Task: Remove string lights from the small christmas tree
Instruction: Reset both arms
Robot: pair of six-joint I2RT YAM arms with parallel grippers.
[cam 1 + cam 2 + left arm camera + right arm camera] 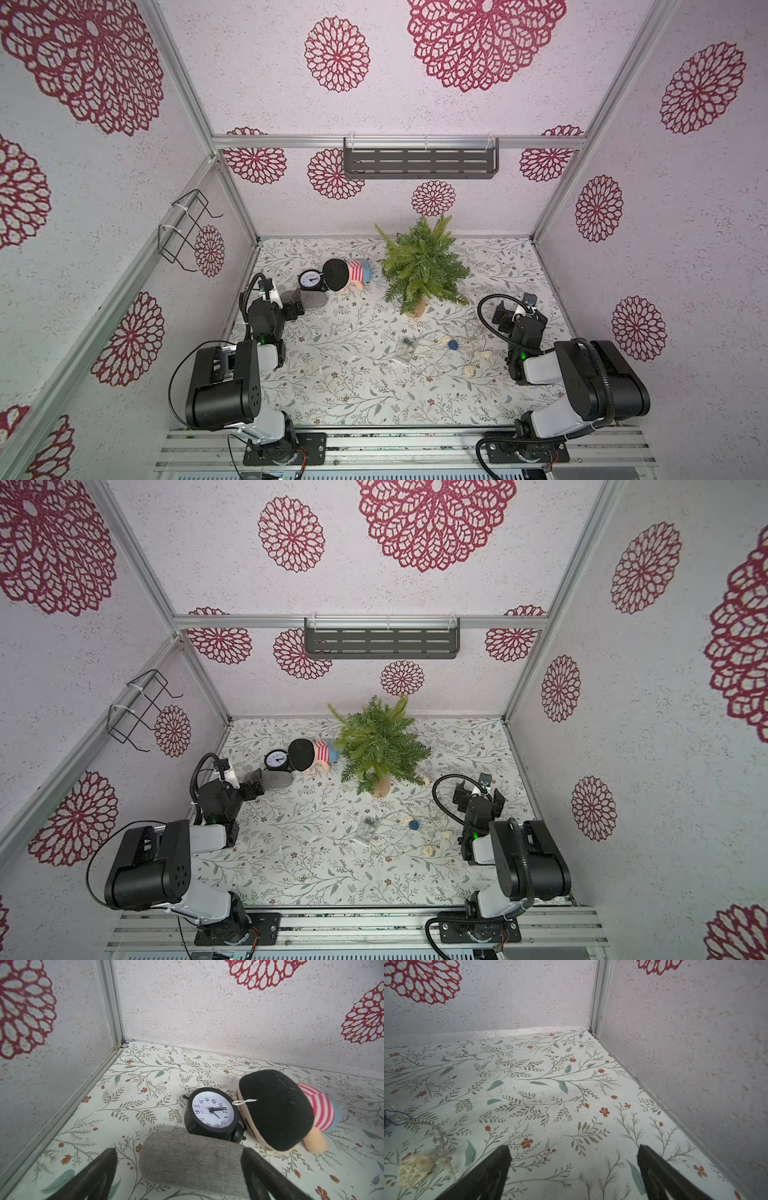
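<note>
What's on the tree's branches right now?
Only green needles show on the tree; the string lights lie on the table in front of it, with their clear box. The far side and inner branches are hidden.

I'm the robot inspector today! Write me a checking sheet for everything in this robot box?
Surface: flowery table cover, flat.
Job's things: string lights of cream woven balls, blue ball and clear box lie on the cover; small green christmas tree upright, no lights seen on it.
Clutter: black round alarm clock, plush doll with black hair, grey fabric pouch.
Grippers: left gripper open by the pouch; right gripper open over bare cover.
Cables: black hoses loop on both arms.
Surroundings: red-flowered walls, grey slotted shelf, black wire rack.
</note>
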